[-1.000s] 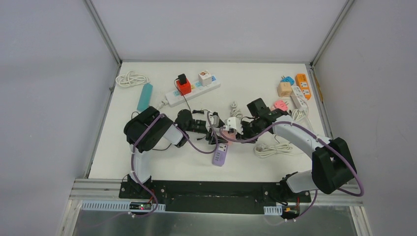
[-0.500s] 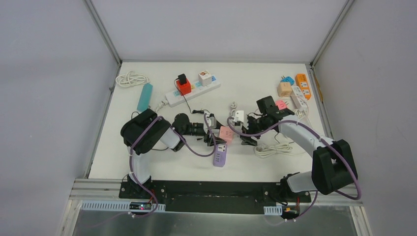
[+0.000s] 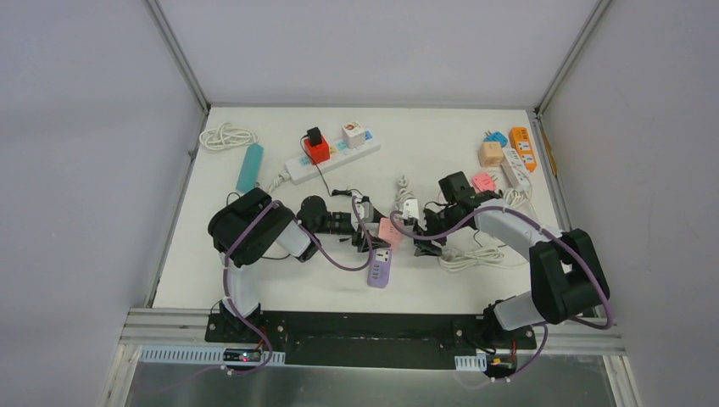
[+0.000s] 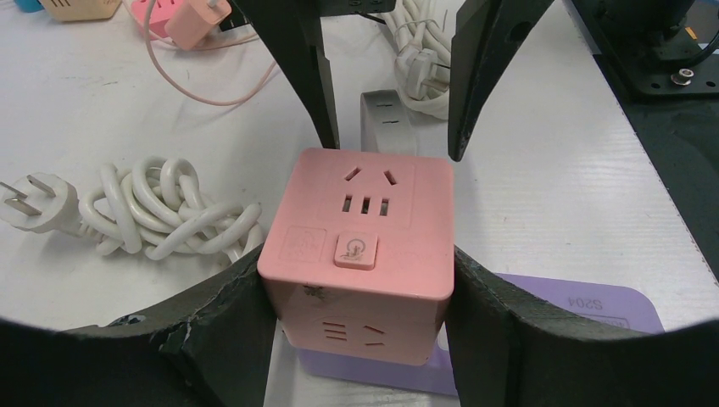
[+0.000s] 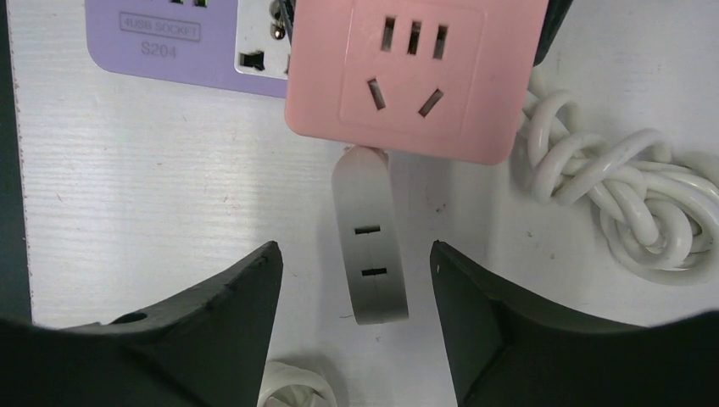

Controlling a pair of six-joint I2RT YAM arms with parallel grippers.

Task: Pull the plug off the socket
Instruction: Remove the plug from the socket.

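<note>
My left gripper (image 4: 358,264) is squeezing the pink cube socket (image 4: 360,212) from both sides, low in the middle of the left wrist view. My right gripper (image 5: 354,254) is spread wide and holds nothing. The white plug (image 5: 370,254) is up off the table (image 5: 127,212) between its fingers, in the middle of the right wrist view. Its top end is stuck in the cube's side. I think it is still in the socket.

The plug looks small, light and hard. Its smooth sides may slip, so I would pinch its two long sides. It is a short white bar with two little dark slots. A purple socket strip (image 5: 169,42) sits upper left.
</note>
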